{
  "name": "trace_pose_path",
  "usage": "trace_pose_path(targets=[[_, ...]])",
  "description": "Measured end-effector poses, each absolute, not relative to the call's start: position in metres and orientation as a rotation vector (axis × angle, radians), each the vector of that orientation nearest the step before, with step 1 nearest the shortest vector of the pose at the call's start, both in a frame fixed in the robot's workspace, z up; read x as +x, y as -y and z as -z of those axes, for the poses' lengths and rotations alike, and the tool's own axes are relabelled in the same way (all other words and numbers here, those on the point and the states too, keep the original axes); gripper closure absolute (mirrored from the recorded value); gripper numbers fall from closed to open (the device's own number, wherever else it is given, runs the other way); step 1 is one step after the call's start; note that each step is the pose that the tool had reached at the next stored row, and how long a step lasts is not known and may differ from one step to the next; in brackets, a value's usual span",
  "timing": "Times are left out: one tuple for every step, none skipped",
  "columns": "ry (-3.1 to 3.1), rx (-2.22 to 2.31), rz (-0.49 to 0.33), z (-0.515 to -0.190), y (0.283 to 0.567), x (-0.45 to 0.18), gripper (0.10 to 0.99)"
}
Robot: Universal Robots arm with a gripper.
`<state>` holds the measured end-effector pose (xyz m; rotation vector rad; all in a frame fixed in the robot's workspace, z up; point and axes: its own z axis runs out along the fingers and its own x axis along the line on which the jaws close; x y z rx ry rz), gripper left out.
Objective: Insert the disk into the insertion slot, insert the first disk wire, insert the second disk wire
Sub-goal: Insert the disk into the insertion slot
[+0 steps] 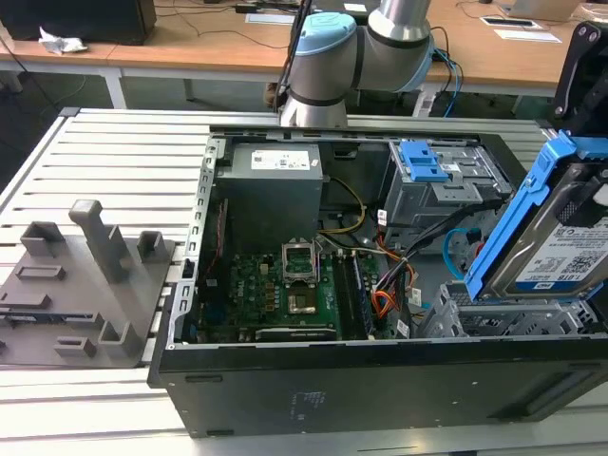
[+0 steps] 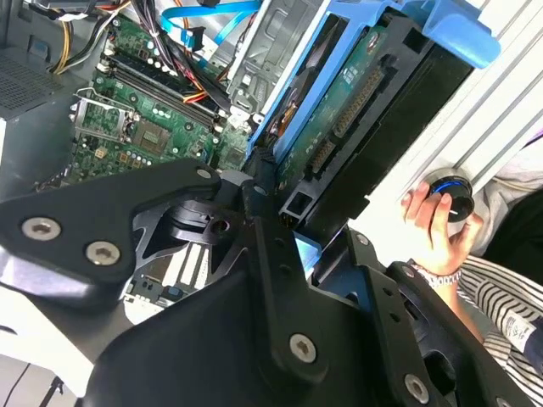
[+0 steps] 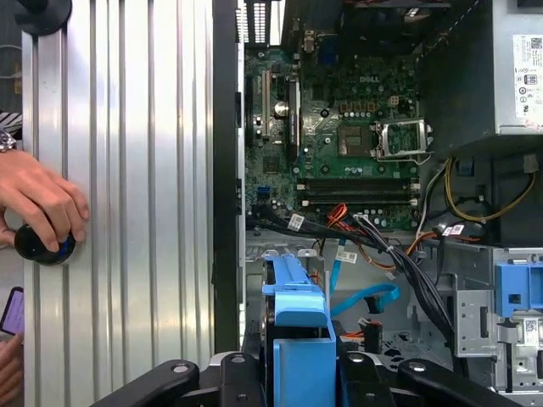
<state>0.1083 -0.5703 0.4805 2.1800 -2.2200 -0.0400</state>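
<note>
While the black gripper (image 3: pixel 299 377) presses its fingers (image 3: pixel 246 377) tight against the sides of the blue plastic carrier (image 3: pixel 297 297) around the silver hard disk (image 1: pixel 570 249), the disk hangs tilted over one end of the open black computer case (image 1: pixel 380 380), just above the light grey perforated sheet-metal insertion slot (image 1: pixel 505 319). Inside the case, the thin flat light-blue cable (image 3: pixel 365 298) loops near that slot. The red, orange, yellow and black wire bundle (image 3: pixel 337 214) lies beside the green motherboard (image 1: pixel 275 285), both apart from the disk.

Matt pincer (image 3: pixel 300 371), smooth plastic disk frame (image 1: pixel 518 223), ribbed bare-metal table (image 1: pixel 114 152), perforated sheet-metal insertion slot (image 1: pixel 494 318).
</note>
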Motion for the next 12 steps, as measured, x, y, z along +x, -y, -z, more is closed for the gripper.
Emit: trace_pose_path(targets=[[2.220, 2.180, 0.040, -0.4800, 0.5703, 0.1084, 0.722], [2.220, 2.180, 0.040, -0.4796, 0.5703, 0.1083, 0.722], [2.220, 2.180, 0.040, -0.4790, 0.5703, 0.1083, 0.722], [2.220, 2.180, 0.040, -0.4787, 0.5703, 0.1083, 0.722], [2.220, 2.180, 0.040, -0.4785, 0.5703, 0.1084, 0.722], [2.220, 2.180, 0.040, -0.4783, 0.5703, 0.1083, 0.722], [2.220, 2.180, 0.040, -0.4780, 0.5703, 0.1083, 0.722], [2.220, 2.180, 0.040, -0.4778, 0.5703, 0.1083, 0.722], [2.220, 2.180, 0.040, -0.4776, 0.5703, 0.1084, 0.722], [2.220, 2.180, 0.040, -0.4774, 0.5703, 0.1084, 0.722], [2.220, 2.180, 0.040, -0.4771, 0.5703, 0.1084, 0.722], [2.220, 2.180, 0.040, -0.4769, 0.5703, 0.1084, 0.722]])
